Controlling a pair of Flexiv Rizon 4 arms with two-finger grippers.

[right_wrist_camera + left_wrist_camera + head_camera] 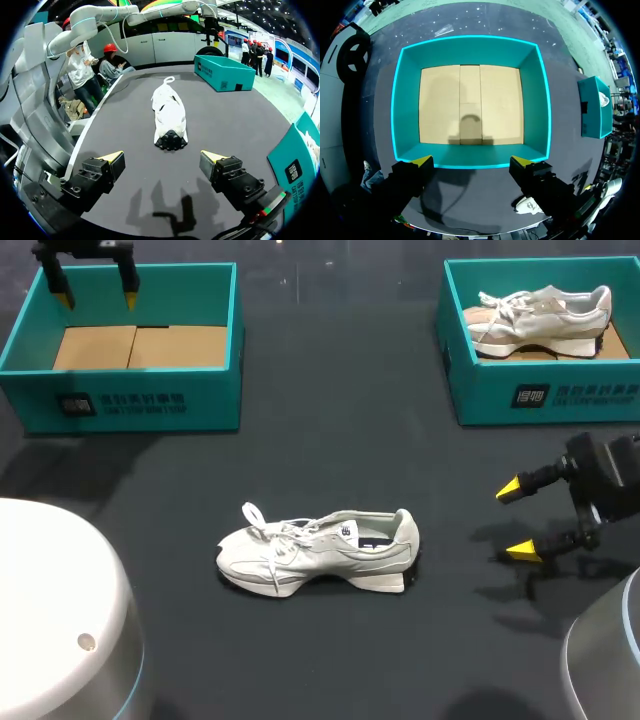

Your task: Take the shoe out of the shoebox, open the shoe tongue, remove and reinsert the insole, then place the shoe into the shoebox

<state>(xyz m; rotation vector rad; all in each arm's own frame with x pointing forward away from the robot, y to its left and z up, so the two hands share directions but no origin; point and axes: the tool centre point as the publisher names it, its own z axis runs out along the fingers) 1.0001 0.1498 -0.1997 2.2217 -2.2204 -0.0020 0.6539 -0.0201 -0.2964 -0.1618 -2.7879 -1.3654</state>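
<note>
The white lace-up sneaker (320,552) lay on the black table (340,450), outside the empty teal cardboard shoebox (150,400); tongue and insole work seemingly remained. The left gripper (95,292) and right gripper (515,521) hung spread, empty.

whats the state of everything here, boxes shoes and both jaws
left shoebox, open, empty, bare cardboard floor
right shoebox, open, holds one shoe
loose shoe, upright on its sole, outside both boxes, untouched
boxed shoe, lying inside the right shoebox
left jaws, open, empty, over the left shoebox
right jaws, open, empty, facing the loose shoe's heel, apart from it
</note>
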